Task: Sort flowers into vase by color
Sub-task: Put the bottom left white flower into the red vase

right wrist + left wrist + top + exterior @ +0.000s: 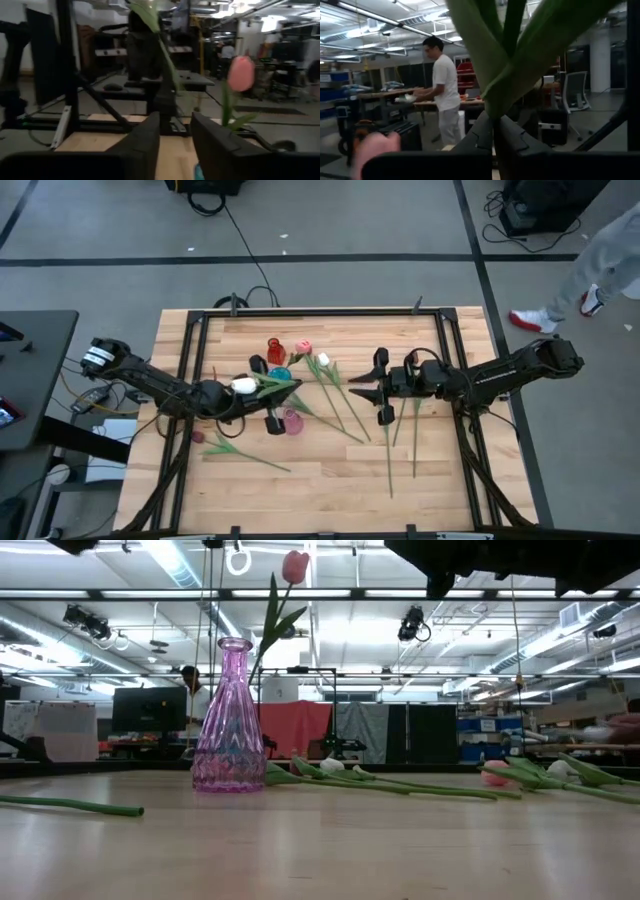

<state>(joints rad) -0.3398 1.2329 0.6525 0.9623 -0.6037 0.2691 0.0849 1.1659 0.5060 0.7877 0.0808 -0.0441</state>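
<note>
My left gripper (292, 390) hangs above the middle of the table, shut on a tulip whose green leaves (520, 45) fan out above its fingers. A white bud (243, 385) shows over that wrist and may be its head. My right gripper (358, 388) faces it from the right, open with nothing between its fingers (150, 135). A red vase (275, 350), a teal vase (279, 373) and a pink vase (231, 720) stand left of centre. A pink tulip (295, 565) rises behind the pink vase. Several flowers (345, 415) lie flat on the wood. My left gripper pinches the tulip's green stem (496, 107) just below where the leaves branch off, between its two fingers. The fingers come from the table's left, nearly level and tipped slightly upward. The tulip is lifted clear of the table, its leaves rising above the fingers.
A maroon tulip (215, 448) lies near the left edge, its stem running to the right. My left gripper's two black fingers show among the vases. A black frame (320, 313) borders the table. A person's legs (600, 260) show at the far right, beyond the table.
</note>
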